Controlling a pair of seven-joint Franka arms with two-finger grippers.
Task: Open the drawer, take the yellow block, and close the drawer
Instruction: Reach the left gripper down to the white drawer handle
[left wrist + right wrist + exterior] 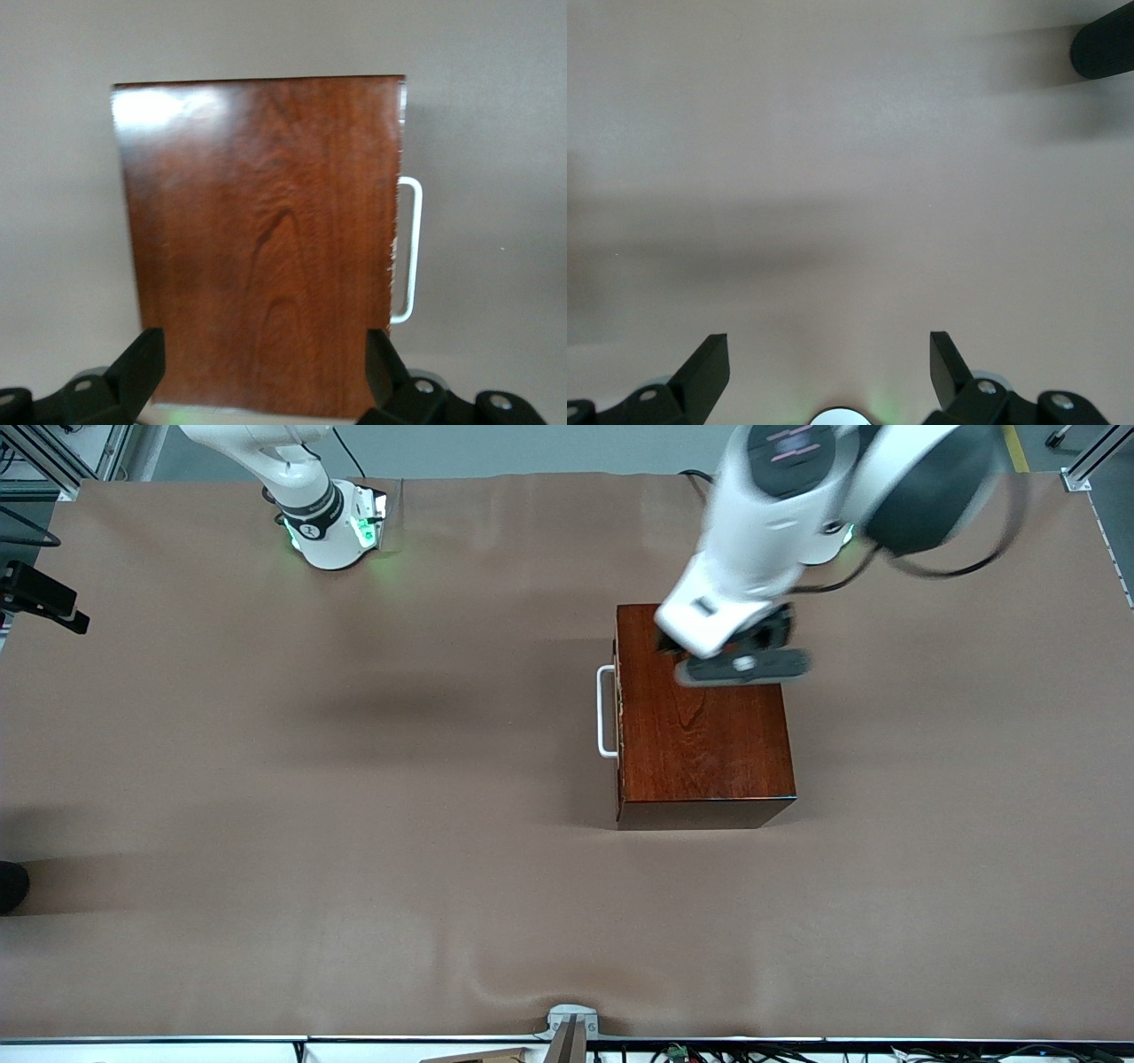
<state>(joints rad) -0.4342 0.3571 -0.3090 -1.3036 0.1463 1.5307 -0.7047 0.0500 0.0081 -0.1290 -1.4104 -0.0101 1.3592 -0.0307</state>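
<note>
The dark reddish-brown wooden box (700, 726) stands mid-table toward the left arm's end. Its drawer is pushed in, and the white loop handle (606, 710) faces the right arm's end. The yellow block is hidden. My left gripper (740, 657) hangs over the box's top, at the end farther from the front camera. In the left wrist view it (263, 363) is open, its fingers spread about as wide as the box (266, 239), with the handle (409, 248) beside. My right gripper (830, 363) is open over bare cloth, holding nothing; the front view shows only that arm's base (328, 522) and part of its gripper.
Brown cloth (354, 779) covers the whole table. My black right gripper juts in at the edge of the front view. A metal clamp (571, 1027) sits on the table edge nearest the front camera. A dark rounded object (1105, 44) shows in the right wrist view.
</note>
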